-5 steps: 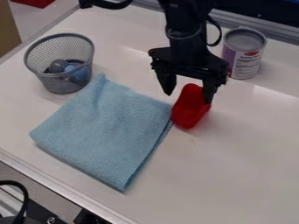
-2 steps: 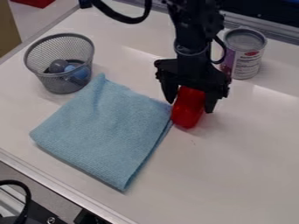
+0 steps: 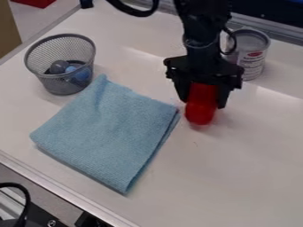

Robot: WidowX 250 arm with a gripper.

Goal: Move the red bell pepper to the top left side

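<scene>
The gripper (image 3: 203, 103) holds the red bell pepper (image 3: 202, 108) between fingers parted to its width; probably light, firm and slippery, it wants gripping across its sides.

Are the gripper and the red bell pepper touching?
Touching: in the camera view, the red bell pepper sits between the fingers of the gripper, which meet its sides with no visible gap.

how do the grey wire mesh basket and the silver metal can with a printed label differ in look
The grey wire mesh basket is see-through and open-topped, while the silver metal can has solid walls and a top. The basket is also wider than the can. Both stand upright.
</scene>
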